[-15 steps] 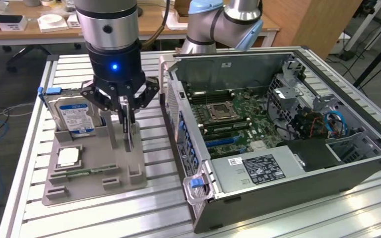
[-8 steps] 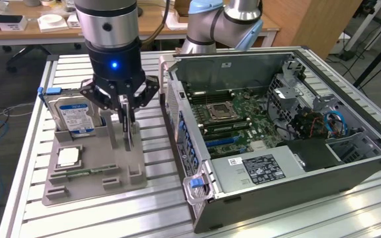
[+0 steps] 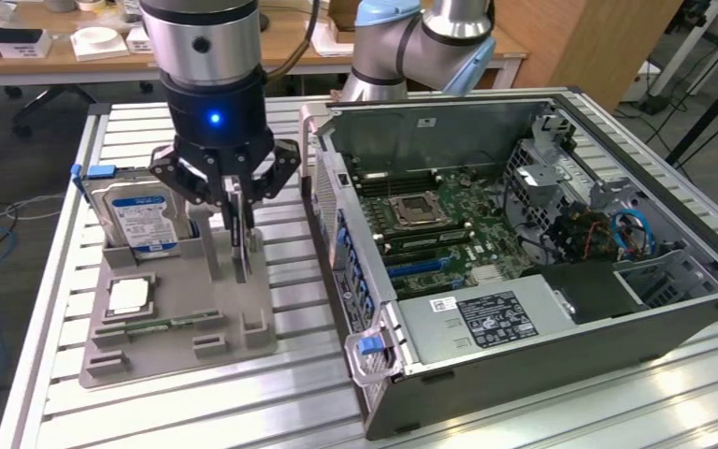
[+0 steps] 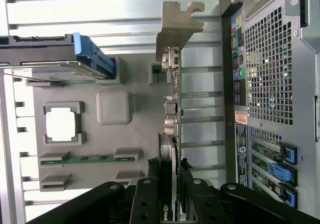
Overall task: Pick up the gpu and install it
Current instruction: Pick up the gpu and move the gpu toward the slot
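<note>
The gpu (image 4: 172,115) stands on edge in the wrist view, seen as a thin green board with its silver end bracket (image 4: 176,28) at the far end. My gripper (image 4: 171,184) has its black fingers (image 4: 148,194) pressed on both faces of the card, shut on it. In the exterior view the gripper (image 3: 240,234) hangs straight down over the grey holder tray (image 3: 172,351), with the gpu (image 3: 248,260) upright between its fingers. Whether the card has left the tray's slot I cannot tell.
The tray also holds a hard drive (image 3: 145,217) with a blue-white label, a CPU (image 3: 128,296) and a narrow memory stick (image 3: 160,325). The open computer case (image 3: 658,309) lies at the exterior view's right with its motherboard (image 3: 459,220) exposed; its rear panel (image 4: 265,83) is close beside the card.
</note>
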`<state>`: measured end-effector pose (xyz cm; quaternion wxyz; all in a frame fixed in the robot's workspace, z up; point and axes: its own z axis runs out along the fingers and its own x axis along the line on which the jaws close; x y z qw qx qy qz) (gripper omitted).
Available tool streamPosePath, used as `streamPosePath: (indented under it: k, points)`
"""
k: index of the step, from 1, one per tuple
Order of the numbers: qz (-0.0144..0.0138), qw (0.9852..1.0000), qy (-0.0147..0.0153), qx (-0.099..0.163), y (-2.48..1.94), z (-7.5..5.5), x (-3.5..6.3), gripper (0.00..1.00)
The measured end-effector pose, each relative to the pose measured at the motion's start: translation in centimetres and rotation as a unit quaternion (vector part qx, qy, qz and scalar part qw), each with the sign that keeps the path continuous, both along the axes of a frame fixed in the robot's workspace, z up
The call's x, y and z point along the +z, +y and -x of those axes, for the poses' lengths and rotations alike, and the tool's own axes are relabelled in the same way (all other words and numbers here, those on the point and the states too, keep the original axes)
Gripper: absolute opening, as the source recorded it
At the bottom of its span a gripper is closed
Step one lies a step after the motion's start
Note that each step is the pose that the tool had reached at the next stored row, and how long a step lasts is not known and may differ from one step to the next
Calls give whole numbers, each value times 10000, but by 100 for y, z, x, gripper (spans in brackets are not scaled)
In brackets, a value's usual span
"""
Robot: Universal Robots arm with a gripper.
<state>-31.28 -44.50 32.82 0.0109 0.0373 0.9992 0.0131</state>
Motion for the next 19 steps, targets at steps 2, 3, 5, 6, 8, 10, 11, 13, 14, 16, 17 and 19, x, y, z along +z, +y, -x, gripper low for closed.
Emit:
streamPosePath:
  k: [2, 3, 5, 6, 8, 10, 11, 13, 14, 16, 17, 19]
  points:
    - [0, 10000, 0, 0, 0, 0, 9, 27]
    - [0, 10000, 0, 0, 0, 0, 13, 27]
    - [1, 10000, 0, 0, 0, 0, 23, 27]
    - [1, 10000, 0, 0, 0, 0, 29, 27]
    - [0, 10000, 0, 0, 0, 0, 40, 27]
    - [0, 10000, 0, 0, 0, 0, 51, 27]
    - [0, 10000, 0, 0, 0, 0, 57, 27]
    - [0, 10000, 0, 0, 0, 0, 67, 27]
    - [0, 10000, 0, 0, 0, 0, 72, 27]
    - [1, 10000, 0, 0, 0, 0, 82, 27]
    - [1, 10000, 0, 0, 0, 0, 87, 27]
    - [0, 10000, 0, 0, 0, 0, 97, 27]
